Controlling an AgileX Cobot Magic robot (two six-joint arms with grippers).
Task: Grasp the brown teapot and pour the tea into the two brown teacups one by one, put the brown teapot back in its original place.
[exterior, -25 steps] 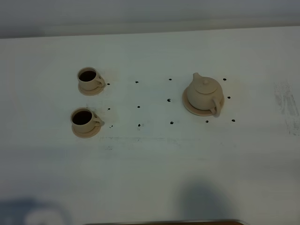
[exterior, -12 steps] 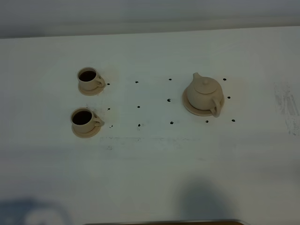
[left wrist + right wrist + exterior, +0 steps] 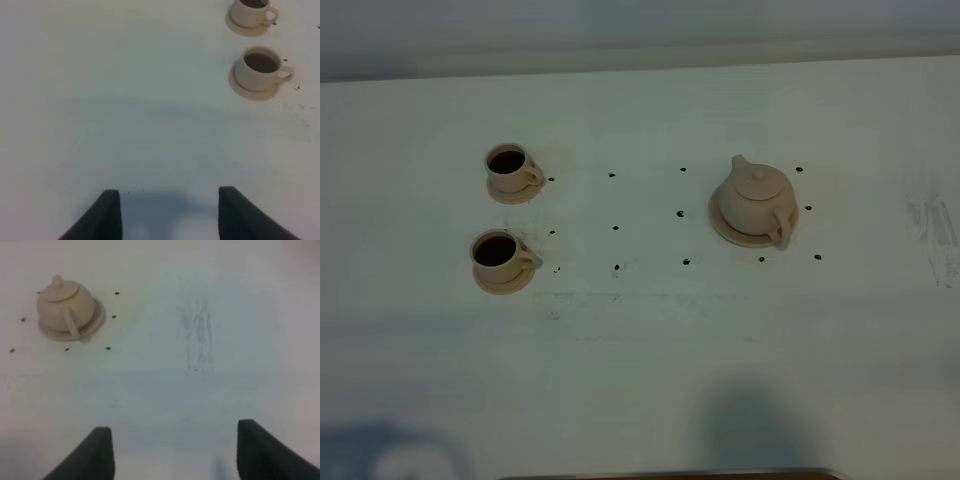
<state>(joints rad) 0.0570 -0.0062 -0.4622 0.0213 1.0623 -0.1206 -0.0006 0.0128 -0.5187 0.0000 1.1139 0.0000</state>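
Teapot [image 3: 754, 196] on saucer [image 3: 723, 228] at right, two teacups [image 3: 506, 168] [image 3: 497, 254] at left, one behind the other

Looking like a lab test bench: bare white table [image 3: 640, 340] carrying a grid of small black marker dots [image 3: 617, 229], faint scuff marks [image 3: 932, 225] showing, plain pale wall running behind.

Teapot [image 3: 756, 197] pale tan, plain, w/ matching tan saucer [image 3: 725, 230] under it. Two teacups [image 3: 508, 168] [image 3: 497, 254] + their saucers same tan; liquid inside dark brown. Table [image 3: 640, 350] white, w/ small black dots & faint grey scuffs. Gripper fingers [image 3: 105, 215] [image 3: 95, 452] black.
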